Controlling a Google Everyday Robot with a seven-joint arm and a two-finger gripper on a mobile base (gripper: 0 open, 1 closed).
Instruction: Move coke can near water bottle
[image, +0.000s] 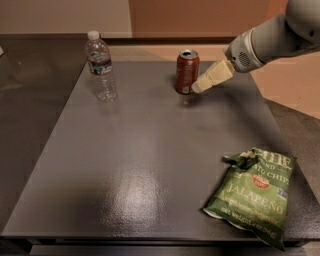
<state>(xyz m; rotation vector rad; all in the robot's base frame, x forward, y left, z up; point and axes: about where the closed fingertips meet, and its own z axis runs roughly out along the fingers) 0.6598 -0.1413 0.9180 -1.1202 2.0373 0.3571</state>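
Note:
The coke can (187, 71), dark red with a silver top, stands upright at the far middle of the dark grey table (150, 165). The water bottle (100, 66), clear with a white cap and a dark label band, stands upright at the far left, well apart from the can. My gripper (199, 86) comes in from the upper right on a grey-white arm. Its cream fingertips are right beside the can's lower right side, touching or almost touching it.
A green jalapeño chip bag (252, 191) lies near the front right corner of the table. The table's edges run along the left, the front and the right. A brown wall stands behind the table.

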